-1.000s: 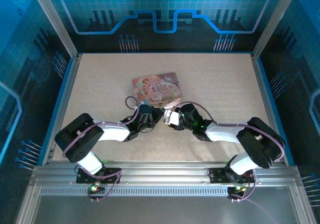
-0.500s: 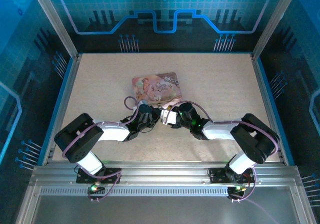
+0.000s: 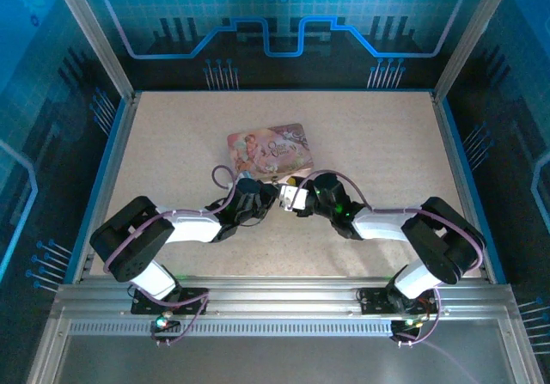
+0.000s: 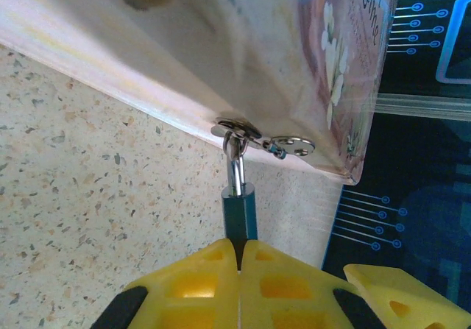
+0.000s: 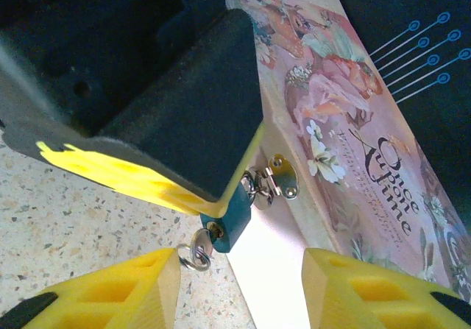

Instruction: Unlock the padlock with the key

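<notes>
Key (image 5: 199, 254) looks seated in the padlock (image 4: 240, 215) (not yet sprung), clamped by the left gripper (image 4: 239, 270); right gripper (image 5: 243, 274) gapes, turn pending

Cool blue light, soft shadows
The worktop (image 3: 361, 143) is evenly lit from above with a blue cast; the pink tin (image 4: 221, 42) blurs and washes out in the left wrist view; the padlock (image 5: 229, 222) is sharp in the right.

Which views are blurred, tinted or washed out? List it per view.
Top external: blue cast from the lit walls, small things unresolved. Left wrist: padlock sharp, pink tin above it soft and washed out. Right wrist: key crisp, tin lettering legible.
</notes>
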Robot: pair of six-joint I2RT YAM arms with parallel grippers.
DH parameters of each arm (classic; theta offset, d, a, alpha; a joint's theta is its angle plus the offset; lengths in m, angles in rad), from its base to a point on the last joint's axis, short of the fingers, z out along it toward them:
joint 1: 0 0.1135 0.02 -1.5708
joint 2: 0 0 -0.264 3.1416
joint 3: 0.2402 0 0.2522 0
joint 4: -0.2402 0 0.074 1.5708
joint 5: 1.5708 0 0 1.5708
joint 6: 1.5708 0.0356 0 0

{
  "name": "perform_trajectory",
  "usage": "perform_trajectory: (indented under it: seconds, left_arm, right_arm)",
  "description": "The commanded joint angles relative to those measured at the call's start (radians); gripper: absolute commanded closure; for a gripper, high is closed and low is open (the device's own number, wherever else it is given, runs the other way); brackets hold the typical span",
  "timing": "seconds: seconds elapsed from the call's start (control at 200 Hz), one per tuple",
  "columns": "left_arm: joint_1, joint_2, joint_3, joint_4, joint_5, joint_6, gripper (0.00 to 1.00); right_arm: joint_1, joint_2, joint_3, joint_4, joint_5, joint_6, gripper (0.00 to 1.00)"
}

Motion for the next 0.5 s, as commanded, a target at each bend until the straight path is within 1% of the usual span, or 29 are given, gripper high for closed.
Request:
perform_trajectory:
  seconds: [0.0,0.185,0.495]
  left_arm:
    - [0.008,-0.037,0.003,0.019,0.0,-0.019,0.93]
    - [0.01,-0.045,0.012,0.005,-0.001,-0.021,0.93]
    - [0.012,-0.043,0.02,0.007,0.004,-0.026,0.93]
  right_arm:
    - [-0.008,0.02,-0.001,0.017,-0.029,-0.058,0.52]
    - [-0.001,0.043,0.006,0.022,-0.018,-0.068,0.53]
    - [0.006,0.079,0.023,0.045,-0.013,-0.066,0.58]
